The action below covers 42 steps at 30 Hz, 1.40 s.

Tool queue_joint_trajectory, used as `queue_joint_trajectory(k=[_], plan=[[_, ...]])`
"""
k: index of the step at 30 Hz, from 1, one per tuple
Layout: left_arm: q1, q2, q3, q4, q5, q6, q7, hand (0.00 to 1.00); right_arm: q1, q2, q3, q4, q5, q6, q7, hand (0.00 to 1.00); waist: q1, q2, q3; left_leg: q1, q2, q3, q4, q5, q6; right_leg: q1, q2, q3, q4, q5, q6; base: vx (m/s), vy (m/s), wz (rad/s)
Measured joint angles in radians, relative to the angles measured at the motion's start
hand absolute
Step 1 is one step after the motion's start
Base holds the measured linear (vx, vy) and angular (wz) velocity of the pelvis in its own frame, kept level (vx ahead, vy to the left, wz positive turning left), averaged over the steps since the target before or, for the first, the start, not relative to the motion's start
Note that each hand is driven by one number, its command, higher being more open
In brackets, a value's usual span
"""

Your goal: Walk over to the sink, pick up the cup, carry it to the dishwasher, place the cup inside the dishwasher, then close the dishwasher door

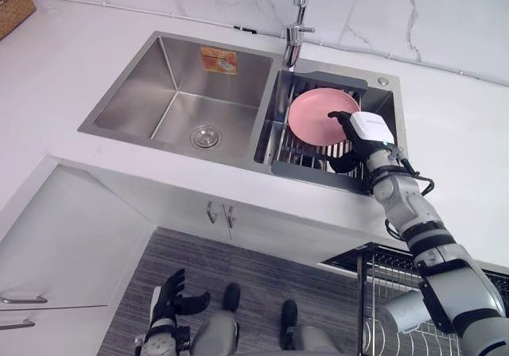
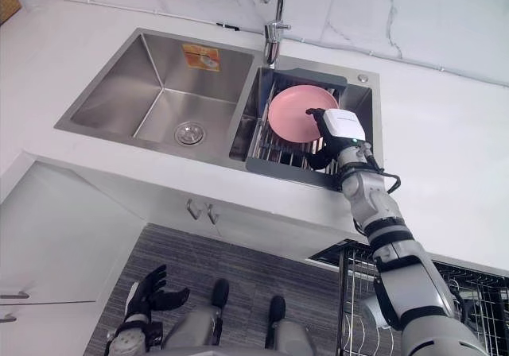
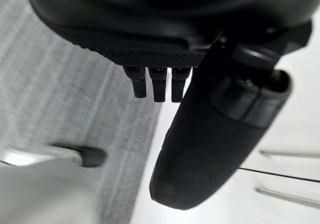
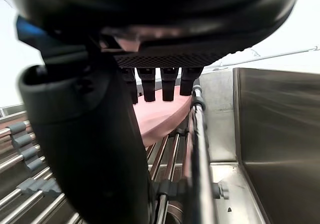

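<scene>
Over the sink rack [image 1: 312, 172], my right hand [image 1: 363, 131] was open at the rim of the pink plate [image 1: 312, 114], set to pinch it; my left hand [image 1: 170, 297] hung open, idle.

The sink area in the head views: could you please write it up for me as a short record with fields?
left basin: steel, drain in its floor
right basin: dark rack with a pink plate resting on it
right hand: at the plate's near right rim, fingers straight
left hand: low, near the floor, fingers relaxed
faucet: behind the divider between the basins
wire dishwasher rack: lower right, below the counter edge
wicker basket: far left on the counter
</scene>
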Motion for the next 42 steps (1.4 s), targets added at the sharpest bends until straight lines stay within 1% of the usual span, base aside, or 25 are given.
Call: queue_joint_trajectory(k=[2,3,4,5,7,9,11,13,14,15,16,17,20,22,23,25,26,28,29,32,33,38,40,41,42], plan=[[-0.020,-0.004,-0.002,0.000,-0.002,-0.004,0.000,0.90,-0.047,0.000,0.003,0.043,0.003,0.001,0.000,0.30,0.003,0.001,0.014,0.004,0.003,0.003,-0.040,-0.002,-0.005,-0.003,-0.001,-0.007,-0.025,0.001,-0.002,-0.12,0.007,0.12],[-0.029,-0.003,-0.002,0.001,-0.008,-0.005,0.001,0.90,-0.060,-0.003,0.002,0.042,0.004,0.002,0.000,0.30,-0.003,-0.013,0.022,0.002,-0.011,0.015,-0.022,-0.001,0.000,-0.009,-0.016,-0.007,-0.044,0.005,-0.005,-0.07,0.041,0.00],[-0.032,-0.008,-0.002,0.001,-0.018,-0.005,0.003,0.90,-0.073,-0.008,0.002,0.033,0.008,0.002,-0.004,0.30,-0.002,-0.005,0.030,-0.036,-0.008,0.017,0.115,-0.022,0.017,-0.026,-0.014,-0.008,-0.044,0.010,0.000,0.01,0.076,-0.17],[-0.031,-0.006,0.000,0.009,-0.019,-0.004,0.003,0.90,-0.076,-0.005,-0.005,0.012,0.012,0.008,-0.015,0.30,0.005,0.006,0.043,-0.034,0.002,0.015,0.104,-0.078,0.008,-0.033,-0.004,0.003,-0.043,0.025,0.008,0.01,0.065,-0.19],[-0.037,-0.008,0.001,0.011,-0.020,-0.003,0.007,0.90,-0.076,-0.006,-0.007,-0.007,0.018,0.029,-0.026,0.30,0.004,0.003,0.049,-0.032,-0.007,0.018,0.076,-0.065,0.005,-0.046,-0.014,0.015,-0.044,0.041,0.009,-0.04,0.065,0.04],[-0.025,-0.012,0.003,0.008,-0.019,-0.003,0.009,0.90,-0.073,-0.006,-0.018,-0.016,0.018,0.052,-0.026,0.30,0.001,0.005,0.051,-0.025,-0.016,0.032,0.067,-0.064,0.005,-0.046,-0.027,0.020,-0.044,0.059,0.013,-0.04,0.064,0.06],[-0.009,-0.007,0.005,0.005,-0.019,-0.003,0.012,0.90,-0.033,-0.006,-0.056,-0.081,0.028,0.065,-0.030,0.30,0.003,0.006,0.051,-0.027,-0.015,0.032,0.065,-0.063,0.005,-0.047,-0.026,0.020,-0.049,0.066,0.010,-0.01,0.021,0.00],[0.010,-0.009,0.005,-0.005,-0.018,-0.003,0.019,0.90,0.048,-0.006,-0.122,-0.238,0.042,0.067,-0.068,0.30,0.003,0.010,0.053,-0.020,-0.007,0.032,0.041,-0.038,0.004,-0.047,-0.019,0.019,-0.058,0.075,0.007,0.04,-0.026,0.00],[0.013,-0.011,0.005,-0.006,-0.018,-0.003,0.018,0.90,0.067,-0.006,-0.137,-0.278,0.043,0.066,-0.080,0.30,0.003,0.010,0.053,-0.015,-0.006,0.032,0.034,-0.035,0.003,-0.047,-0.018,0.019,-0.059,0.075,0.008,0.10,-0.038,-0.03],[0.023,-0.015,0.006,-0.008,-0.018,-0.002,0.018,0.90,0.099,-0.005,-0.165,-0.353,0.047,0.061,-0.097,0.30,0.001,0.010,0.053,-0.006,-0.002,0.033,0.025,-0.025,-0.003,-0.042,-0.015,0.020,-0.060,0.078,0.011,0.12,-0.029,-0.03],[0.024,-0.015,0.006,-0.010,-0.017,-0.001,0.018,0.90,0.135,-0.003,-0.200,-0.427,0.047,0.056,-0.115,0.30,0.001,0.010,0.053,0.006,0.002,0.034,0.021,-0.026,-0.002,-0.033,-0.011,0.020,-0.060,0.084,0.011,0.14,-0.029,-0.03],[0.025,-0.016,0.005,-0.010,-0.016,-0.001,0.017,0.90,0.153,-0.001,-0.216,-0.464,0.047,0.055,-0.122,0.30,0.001,0.010,0.053,0.014,0.003,0.035,0.019,-0.025,0.001,-0.027,-0.010,0.021,-0.060,0.084,0.011,0.14,-0.027,-0.07],[0.037,-0.023,0.006,-0.025,-0.015,0.000,0.006,0.90,0.235,0.034,-0.298,-0.628,0.047,0.046,-0.156,0.30,-0.003,0.008,0.052,0.055,0.017,0.066,0.020,-0.044,0.005,0.001,0.003,0.051,-0.060,0.084,0.011,0.14,-0.015,-0.28],[0.048,-0.028,0.006,-0.041,-0.002,0.000,-0.003,0.90,0.323,0.063,-0.365,-0.763,0.047,0.028,-0.183,0.30,-0.016,0.004,0.049,0.077,0.027,0.092,0.026,-0.068,0.006,0.011,0.012,0.083,-0.060,0.084,0.011,0.12,-0.008,-0.43],[0.051,-0.029,0.006,-0.041,0.003,0.000,-0.005,0.90,0.353,0.080,-0.386,-0.807,0.047,0.025,-0.192,0.30,-0.029,0.002,0.048,0.081,0.030,0.103,0.034,-0.078,0.008,0.014,0.015,0.094,-0.060,0.084,0.011,0.09,0.008,-0.40],[0.059,-0.030,0.006,-0.040,0.004,0.002,-0.011,0.90,0.394,0.106,-0.413,-0.859,0.047,0.020,-0.204,0.30,-0.043,-0.004,0.045,0.096,0.036,0.135,0.048,-0.099,0.008,0.020,0.020,0.125,-0.060,0.084,0.012,0.05,0.023,-0.48],[0.066,-0.030,0.006,-0.038,0.004,0.004,-0.017,0.90,0.430,0.122,-0.437,-0.895,0.047,0.018,-0.209,0.30,-0.055,-0.006,0.040,0.098,0.040,0.156,0.071,-0.120,0.008,0.023,0.024,0.145,-0.060,0.081,0.015,0.05,0.046,-0.73],[0.067,-0.031,0.007,-0.031,0.004,0.006,-0.021,0.90,0.476,0.141,-0.473,-0.931,0.047,0.016,-0.228,0.30,-0.063,-0.011,0.037,0.104,0.049,0.202,0.107,-0.153,0.011,0.023,0.032,0.190,-0.059,0.080,0.017,0.03,0.055,-0.76],[0.067,-0.032,0.006,-0.022,0.006,0.006,-0.021,0.90,0.508,0.151,-0.493,-0.955,0.049,0.016,-0.235,0.30,-0.075,-0.011,0.034,0.104,0.058,0.237,0.141,-0.180,0.012,0.024,0.038,0.221,-0.058,0.077,0.020,0.01,0.051,-0.67],[0.067,-0.032,0.007,-0.006,0.006,0.006,-0.021,0.90,0.556,0.155,-0.513,-0.985,0.051,0.016,-0.244,0.30,-0.093,-0.010,0.032,0.104,0.074,0.295,0.190,-0.219,0.015,0.015,0.051,0.283,-0.051,0.077,0.021,0.00,0.064,-0.75],[0.068,-0.031,0.006,0.003,0.006,0.006,-0.021,0.90,0.591,0.171,-0.521,-1.005,0.055,0.016,-0.252,0.30,-0.109,-0.010,0.025,0.102,0.081,0.328,0.210,-0.236,0.017,-0.001,0.058,0.317,-0.038,0.077,0.025,-0.01,0.068,-0.67],[0.066,-0.031,0.006,0.009,0.006,0.006,-0.020,0.90,0.689,0.242,-0.547,-1.028,0.061,0.019,-0.269,0.30,-0.122,-0.009,0.019,0.097,0.085,0.431,0.239,-0.262,0.032,-0.062,0.071,0.434,-0.003,0.087,0.047,-0.03,0.094,-0.76],[0.060,-0.035,0.005,0.012,0.006,0.005,-0.018,0.90,0.736,0.274,-0.543,-1.022,0.095,0.022,-0.268,0.30,-0.126,-0.008,0.020,0.087,0.082,0.490,0.250,-0.269,0.043,-0.103,0.073,0.490,0.017,0.091,0.060,-0.08,0.094,-0.69],[0.058,-0.036,0.005,0.013,0.005,0.005,-0.017,0.90,0.748,0.279,-0.543,-1.016,0.097,0.023,-0.268,0.30,-0.127,-0.007,0.021,0.084,0.083,0.501,0.255,-0.272,0.045,-0.112,0.073,0.496,0.025,0.089,0.063,-0.10,0.085,-0.59],[0.054,-0.038,0.005,0.015,0.005,0.003,-0.015,0.90,0.768,0.287,-0.542,-1.003,0.098,0.031,-0.268,0.30,-0.126,-0.007,0.022,0.075,0.087,0.527,0.266,-0.280,0.049,-0.143,0.067,0.471,0.048,0.067,0.050,-0.10,0.067,-0.52]])
